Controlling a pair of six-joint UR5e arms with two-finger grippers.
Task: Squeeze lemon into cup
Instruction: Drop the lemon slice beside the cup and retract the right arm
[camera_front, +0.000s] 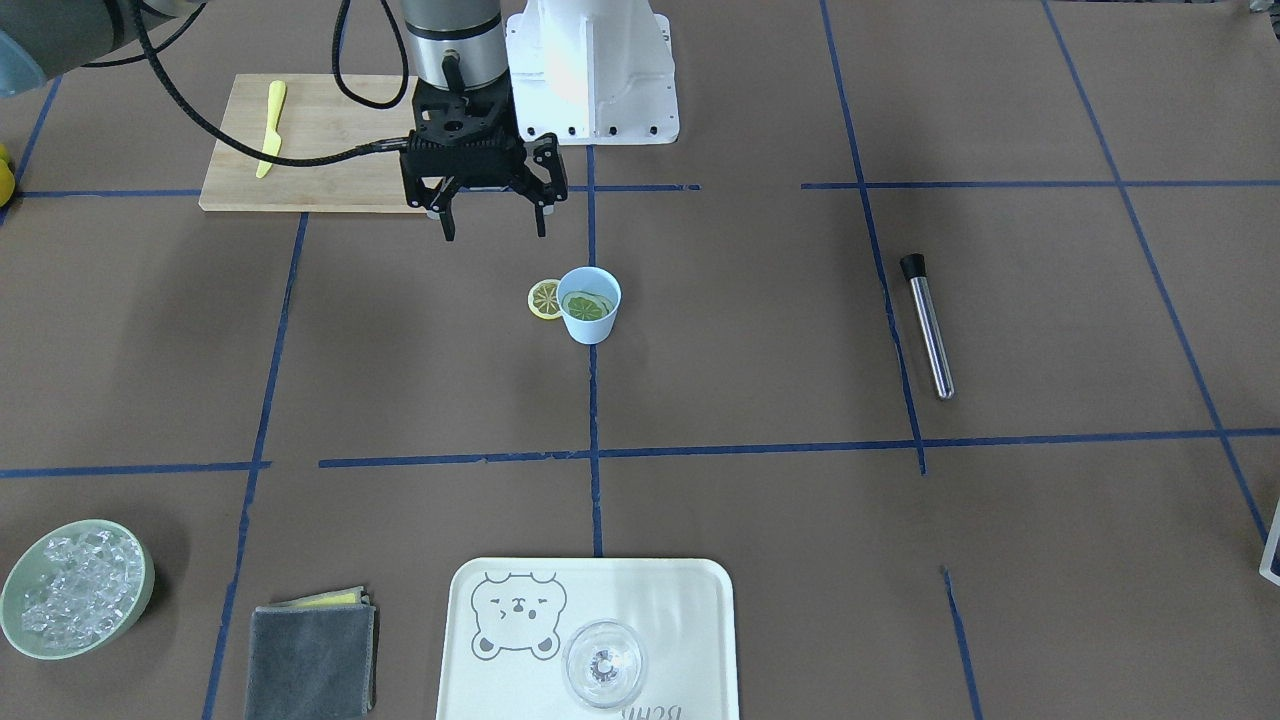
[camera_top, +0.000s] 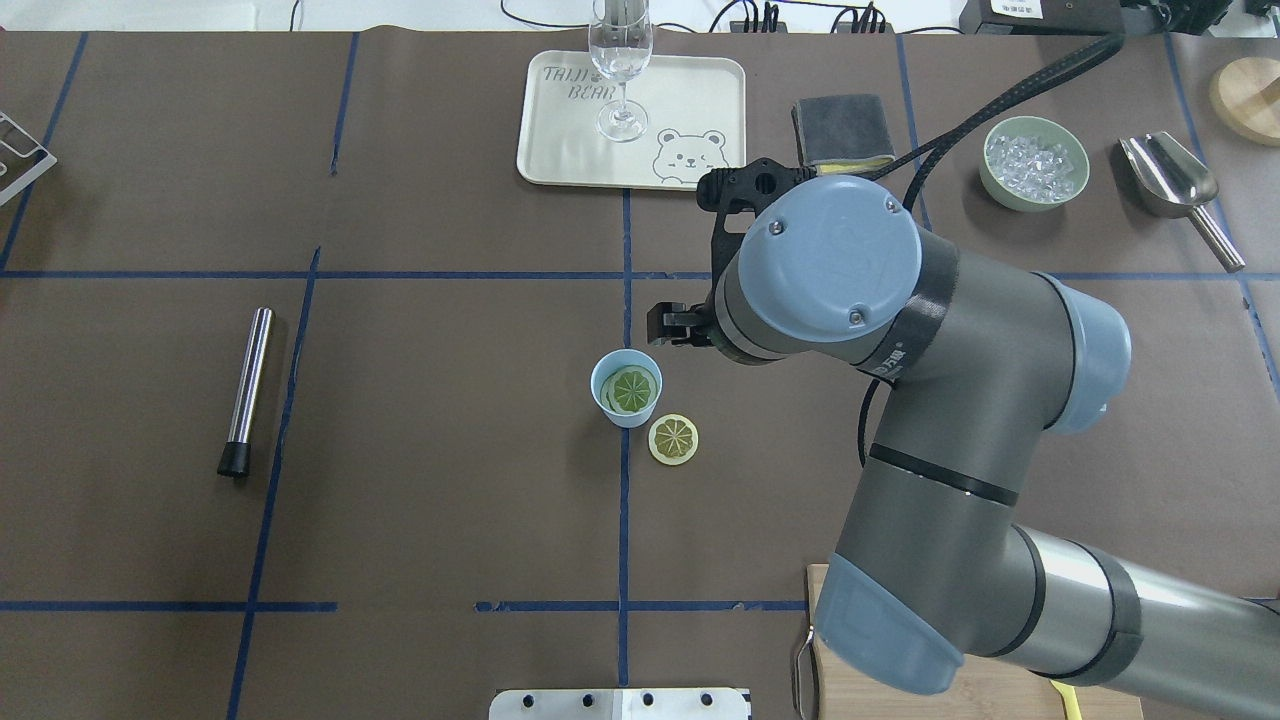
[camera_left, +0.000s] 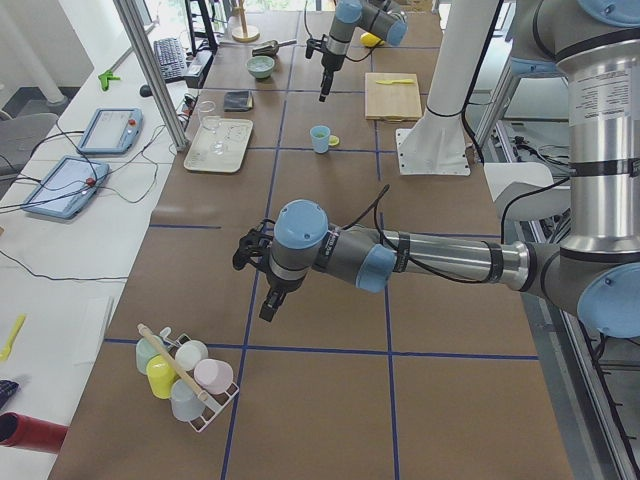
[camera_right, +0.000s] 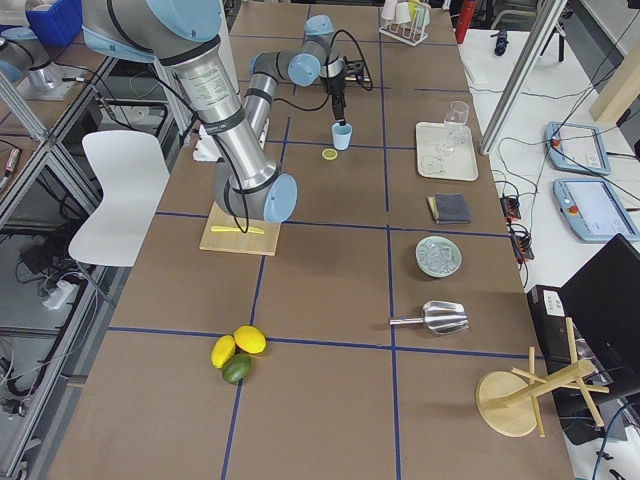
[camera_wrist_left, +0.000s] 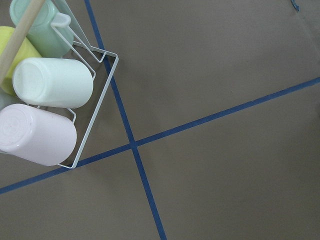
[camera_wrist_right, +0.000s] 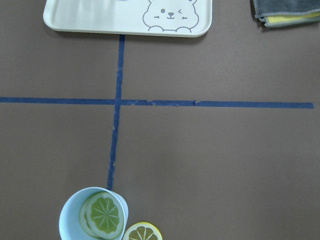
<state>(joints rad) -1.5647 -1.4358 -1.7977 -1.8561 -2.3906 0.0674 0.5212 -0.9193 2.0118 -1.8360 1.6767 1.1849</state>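
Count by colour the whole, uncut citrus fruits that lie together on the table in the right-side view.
yellow fruits: 2
green fruit: 1
total: 3

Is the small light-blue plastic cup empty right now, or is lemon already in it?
Not empty. A round lemon slice lies inside the light-blue plastic cup, face up; another slice sits on the table beside it.

Brown table (camera_front: 760, 330) bears cup (camera_front: 589, 310), lemon slice (camera_front: 545, 299), tray (camera_front: 700, 600).
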